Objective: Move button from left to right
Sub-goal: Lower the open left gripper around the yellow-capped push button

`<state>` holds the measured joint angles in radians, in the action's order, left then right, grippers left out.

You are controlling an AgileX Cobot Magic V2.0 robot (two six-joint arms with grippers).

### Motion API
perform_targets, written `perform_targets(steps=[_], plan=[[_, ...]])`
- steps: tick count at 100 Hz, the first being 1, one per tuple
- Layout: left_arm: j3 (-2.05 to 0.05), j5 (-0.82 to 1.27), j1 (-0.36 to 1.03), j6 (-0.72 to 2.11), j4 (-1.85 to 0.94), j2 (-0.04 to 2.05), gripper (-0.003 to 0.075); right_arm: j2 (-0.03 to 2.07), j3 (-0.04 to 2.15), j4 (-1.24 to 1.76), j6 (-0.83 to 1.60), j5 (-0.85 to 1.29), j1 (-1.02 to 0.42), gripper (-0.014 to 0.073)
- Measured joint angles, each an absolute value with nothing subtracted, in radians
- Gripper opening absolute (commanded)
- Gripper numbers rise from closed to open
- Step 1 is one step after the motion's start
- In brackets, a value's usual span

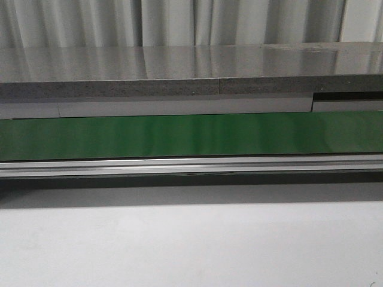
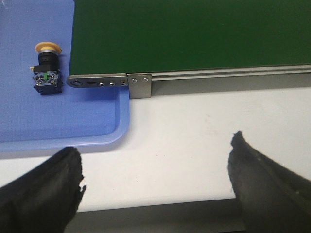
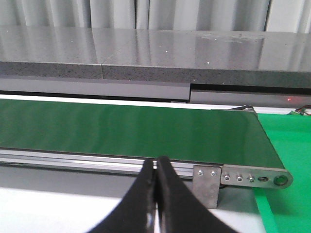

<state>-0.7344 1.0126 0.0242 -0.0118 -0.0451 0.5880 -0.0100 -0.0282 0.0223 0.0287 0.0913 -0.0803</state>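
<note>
The button (image 2: 46, 68), with a yellow mushroom cap and a black blocky body, lies on its side on a blue tray (image 2: 73, 121) in the left wrist view. My left gripper (image 2: 155, 167) is open and empty over the white table, apart from the button, beside the tray's corner. My right gripper (image 3: 155, 167) is shut with nothing between its fingers, in front of the green conveyor belt (image 3: 131, 128). Neither gripper nor the button shows in the front view.
The green belt (image 1: 191, 134) runs across the front view with a metal rail (image 1: 191, 164) and a grey counter (image 1: 191, 66) behind. The belt's end bracket (image 2: 138, 85) meets the tray's edge. A green mat (image 3: 286, 145) lies at the belt's right end.
</note>
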Motion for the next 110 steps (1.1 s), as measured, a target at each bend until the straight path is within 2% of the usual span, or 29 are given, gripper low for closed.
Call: perform_targets(steps=[22,51,89,110], plan=[[-0.773,1.016,0.024,-0.129,0.124,0.677,0.0601,-0.01,-0.028,0.022,0.029,0.091,-0.08,-0.0067],[-0.9,0.951,0.017,-0.158,0.214,0.926,0.0601,-0.01,-0.028,0.022,0.029,0.091,-0.08,-0.0067],[-1.025,0.818,-0.255,-0.098,0.115,1.229,0.0601,-0.01,-0.028,0.022,0.029,0.091,-0.08,-0.0067],[-1.051,0.734,-0.352,-0.084,0.048,1.411,0.06,-0.01,-0.028,0.022,0.029,0.091,-0.08,-0.0067]])
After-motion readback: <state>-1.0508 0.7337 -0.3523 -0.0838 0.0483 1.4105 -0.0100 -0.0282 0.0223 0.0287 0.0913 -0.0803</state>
